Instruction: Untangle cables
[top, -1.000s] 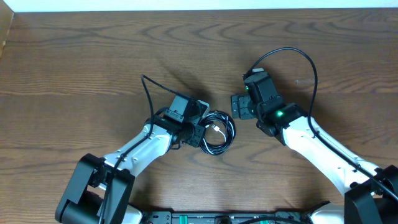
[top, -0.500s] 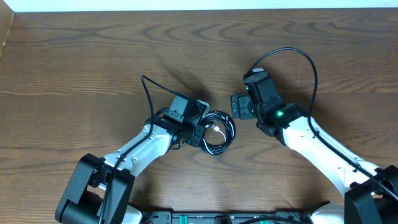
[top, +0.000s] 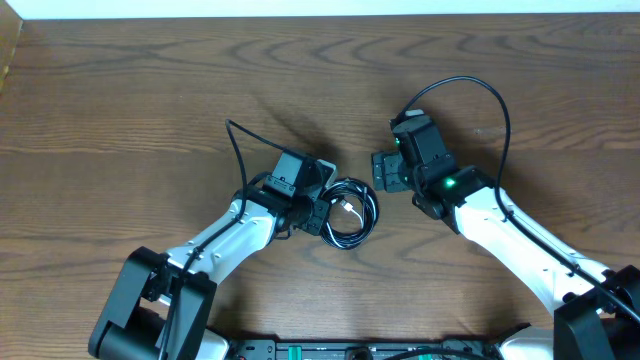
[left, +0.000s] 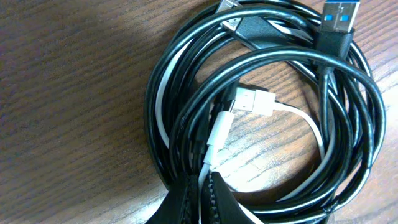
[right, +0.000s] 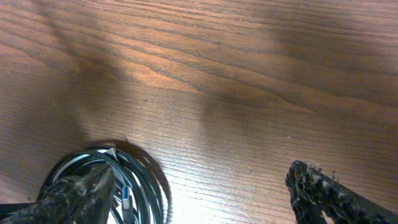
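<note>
One brown wooden worktop (top: 150, 90) holds everything. Two arms reach in, the left arm (top: 225, 238) and the right arm (top: 510, 230). One round bundle of cables (top: 348, 212) touches the tips of the left jaws. These are squeezed together; I cannot tell if they pinch a cord. The right jaws are wide apart, with the bundle near one finger. One white cord (left: 217, 134) runs among black loops (left: 158, 93). One blue-tipped USB plug (left: 341, 15) and one white plug (left: 255, 99) show clearly.

Glossy black and white plastic-sheathed cables (left: 255, 101) on a dark, visibly grained, matt wooden table (left: 68, 106).
</note>
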